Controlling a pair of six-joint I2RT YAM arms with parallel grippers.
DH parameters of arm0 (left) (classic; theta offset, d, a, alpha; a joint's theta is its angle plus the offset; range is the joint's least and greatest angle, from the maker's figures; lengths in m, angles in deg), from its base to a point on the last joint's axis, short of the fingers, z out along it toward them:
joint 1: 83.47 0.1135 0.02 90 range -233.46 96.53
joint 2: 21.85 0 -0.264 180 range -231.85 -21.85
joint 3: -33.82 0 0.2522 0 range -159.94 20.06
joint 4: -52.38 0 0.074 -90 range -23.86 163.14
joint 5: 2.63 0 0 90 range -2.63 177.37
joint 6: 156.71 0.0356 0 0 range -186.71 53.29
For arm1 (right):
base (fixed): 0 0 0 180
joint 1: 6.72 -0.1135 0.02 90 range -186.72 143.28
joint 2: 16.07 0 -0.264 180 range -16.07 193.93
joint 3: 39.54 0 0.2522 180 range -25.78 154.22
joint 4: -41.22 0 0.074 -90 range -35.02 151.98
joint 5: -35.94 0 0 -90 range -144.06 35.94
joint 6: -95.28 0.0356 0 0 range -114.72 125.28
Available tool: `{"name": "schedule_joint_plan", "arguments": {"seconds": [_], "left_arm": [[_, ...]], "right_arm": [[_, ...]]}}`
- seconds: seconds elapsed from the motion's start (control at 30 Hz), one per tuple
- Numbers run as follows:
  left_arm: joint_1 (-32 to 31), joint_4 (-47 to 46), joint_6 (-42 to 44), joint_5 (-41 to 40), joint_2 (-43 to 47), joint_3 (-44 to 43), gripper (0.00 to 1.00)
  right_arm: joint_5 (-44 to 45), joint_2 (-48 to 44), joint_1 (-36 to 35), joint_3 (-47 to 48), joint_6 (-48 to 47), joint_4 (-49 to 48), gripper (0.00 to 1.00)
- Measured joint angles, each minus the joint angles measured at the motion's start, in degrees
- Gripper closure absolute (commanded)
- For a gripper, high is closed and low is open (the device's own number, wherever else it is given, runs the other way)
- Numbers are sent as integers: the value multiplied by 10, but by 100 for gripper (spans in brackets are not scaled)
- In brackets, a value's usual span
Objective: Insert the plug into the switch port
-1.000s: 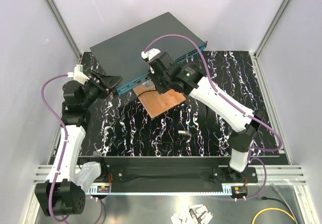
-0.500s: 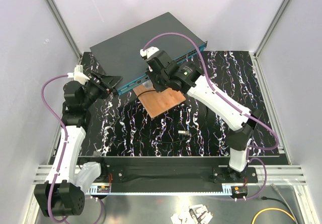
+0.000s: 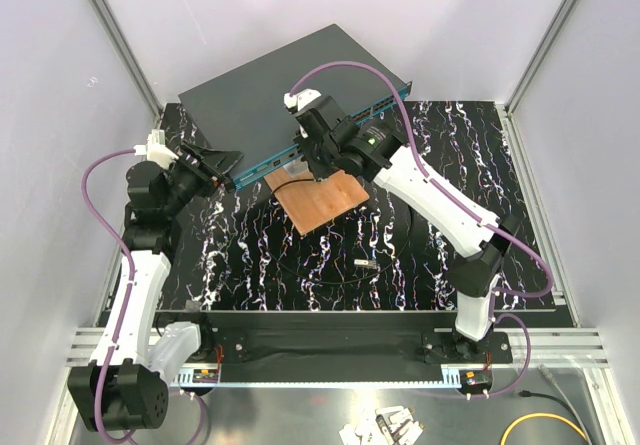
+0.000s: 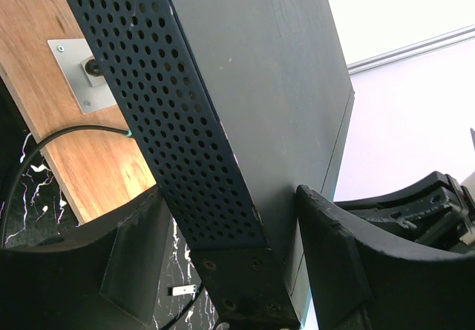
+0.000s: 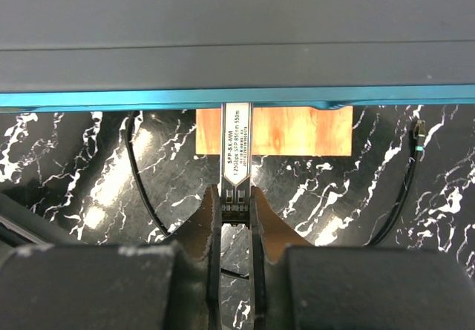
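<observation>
The switch is a flat dark-grey box (image 3: 270, 90) with a teal front strip (image 5: 371, 94); its ports show small along the strip in the top view. My right gripper (image 5: 236, 196) is shut on a slim silver module with a white label (image 5: 236, 141). The module's far end meets the teal strip. In the top view the right gripper (image 3: 312, 163) is at the strip's middle. The plug, a small pale connector (image 3: 365, 262), lies loose on the marbled table at the end of a thin black cable. My left gripper (image 3: 225, 160) clamps the box's left corner (image 4: 237, 271), one finger on each face.
A wooden board (image 3: 320, 200) lies under the right gripper, on the table well below the switch, with a metal plate on it (image 4: 82, 74). A thin black cable (image 5: 137, 174) loops over the table. Grey walls close in on three sides.
My right gripper has moved a little, carrying the module with it. The left gripper and the switch have not moved.
</observation>
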Motion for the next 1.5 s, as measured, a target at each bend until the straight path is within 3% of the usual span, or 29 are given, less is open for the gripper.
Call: {"name": "schedule_joint_plan", "arguments": {"seconds": [0.47, 1.5], "left_arm": [[-4, -2, 0, -5, 2, 1, 71], [-11, -1, 0, -16, 4, 2, 74]], "right_arm": [[-40, 1, 10, 13, 3, 14, 100], [-39, 10, 8, 33, 4, 20, 100]]}}
